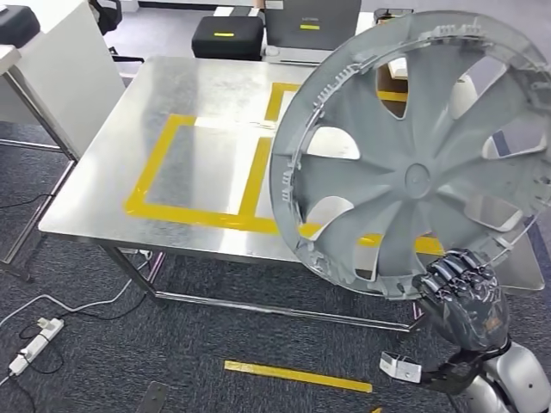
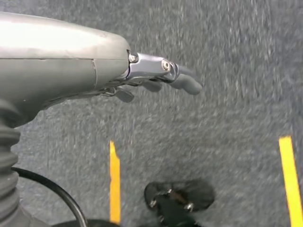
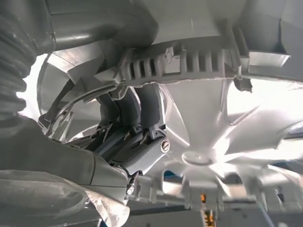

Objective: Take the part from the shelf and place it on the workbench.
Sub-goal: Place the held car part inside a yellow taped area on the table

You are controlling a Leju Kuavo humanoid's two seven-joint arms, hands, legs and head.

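One hubcap [image 1: 416, 155], gripped at its lower rim by right hand [image 1: 462, 297], fingers hooked over the rim edge, held tilted above the bench's [image 1: 195, 95] near right corner. Risk: the one-edge hold may let it swing or slip. Left hand [image 2: 161, 75] hangs, fingers loosely apart, holding nothing. Yellow tape [image 1: 195, 211] marks the bench; cases [image 1: 227, 36] beyond far edge.

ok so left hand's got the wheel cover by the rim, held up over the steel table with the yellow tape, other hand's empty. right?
Not quite: it is the right hand that grips the wheel cover by its rim, as the head view shows. The rest stands: the cover is held up in front of the steel table with the yellow tape, and the left hand, seen in the left wrist view, holds nothing.
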